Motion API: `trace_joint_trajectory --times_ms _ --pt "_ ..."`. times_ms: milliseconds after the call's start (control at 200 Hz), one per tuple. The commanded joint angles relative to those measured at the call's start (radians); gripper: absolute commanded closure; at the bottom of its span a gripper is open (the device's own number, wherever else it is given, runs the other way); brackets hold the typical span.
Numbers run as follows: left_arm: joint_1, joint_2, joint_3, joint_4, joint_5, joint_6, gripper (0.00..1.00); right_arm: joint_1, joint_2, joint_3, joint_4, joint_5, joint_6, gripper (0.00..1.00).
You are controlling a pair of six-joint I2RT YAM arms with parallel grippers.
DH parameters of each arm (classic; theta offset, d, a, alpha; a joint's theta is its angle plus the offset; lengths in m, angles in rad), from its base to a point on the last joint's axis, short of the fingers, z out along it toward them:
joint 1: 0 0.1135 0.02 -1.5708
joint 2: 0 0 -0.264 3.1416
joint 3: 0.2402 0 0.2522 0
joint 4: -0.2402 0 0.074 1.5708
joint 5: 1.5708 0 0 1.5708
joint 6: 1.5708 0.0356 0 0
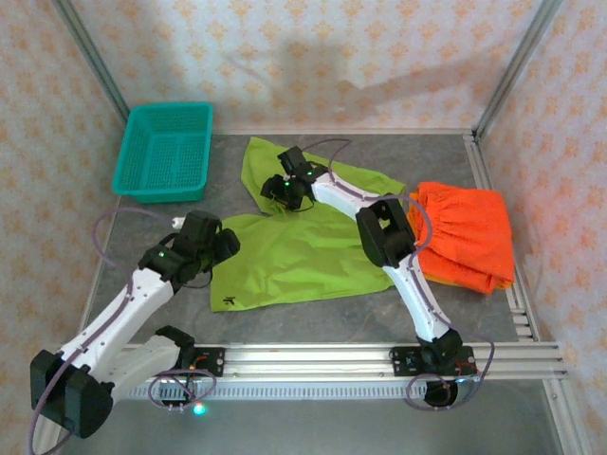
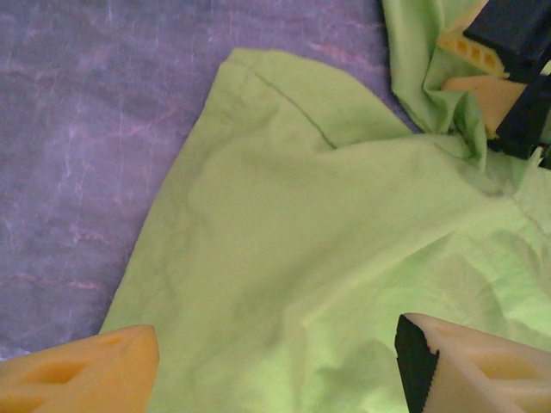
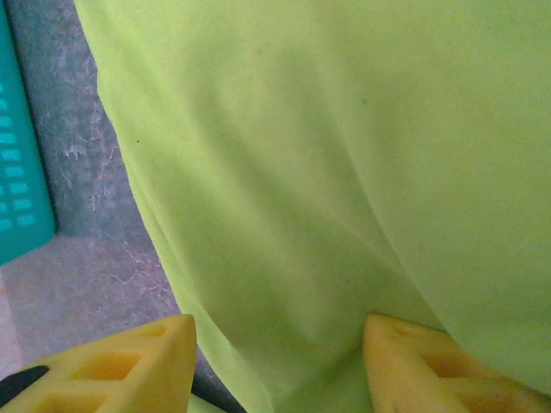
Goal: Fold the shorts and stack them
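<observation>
Open-jawed, the left gripper (image 1: 226,245) hovers over the lime-green fabric shorts (image 1: 294,261), centre frame. The right gripper (image 1: 281,192) straddles their upper fold for folding; I cannot tell whether it is clamped.

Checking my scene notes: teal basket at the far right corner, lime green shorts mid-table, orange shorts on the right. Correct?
No. The teal basket sits at the far left corner, as the top external view shows. Lime green shorts mid-table, orange shorts on the right: both correct.
</observation>
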Motion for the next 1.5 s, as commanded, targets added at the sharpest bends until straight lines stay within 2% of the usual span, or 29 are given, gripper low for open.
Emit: trace_joint_trajectory --times_ms 0,110,370,470,650,740,921,1341,1496 --pt "0.015 0.109 0.118 0.007 -0.038 0.060 0.27 0.002 0.012 0.002 0.037 -0.044 0.038 0.47" --pt "0.029 0.276 0.234 0.065 0.022 0.083 0.29 0.002 -0.047 -0.032 0.074 -0.040 0.040 0.54" --pt "0.077 0.619 0.431 0.149 0.079 0.078 0.40 -0.016 -0.043 -0.010 0.044 -0.024 0.048 0.86" --pt "0.090 0.723 0.481 0.170 0.094 0.077 0.44 -0.025 -0.038 -0.037 0.090 -0.048 0.091 1.00" --pt "0.099 0.886 0.588 0.184 0.104 0.093 0.46 -0.039 -0.084 -0.111 0.212 -0.089 0.167 1.00" --pt "0.114 0.958 0.631 0.198 0.117 0.088 0.47 -0.051 -0.130 -0.188 0.329 -0.111 0.232 1.00" --pt "0.148 0.997 0.639 0.285 0.160 0.036 0.49 -0.071 -0.186 -0.315 0.546 -0.152 0.384 1.00" --pt "0.150 1.087 0.686 0.363 0.231 -0.027 0.51 -0.075 -0.179 -0.357 0.603 -0.164 0.436 1.00" --pt "0.152 1.111 0.675 0.384 0.244 -0.053 0.57 -0.078 -0.176 -0.367 0.614 -0.162 0.447 1.00"
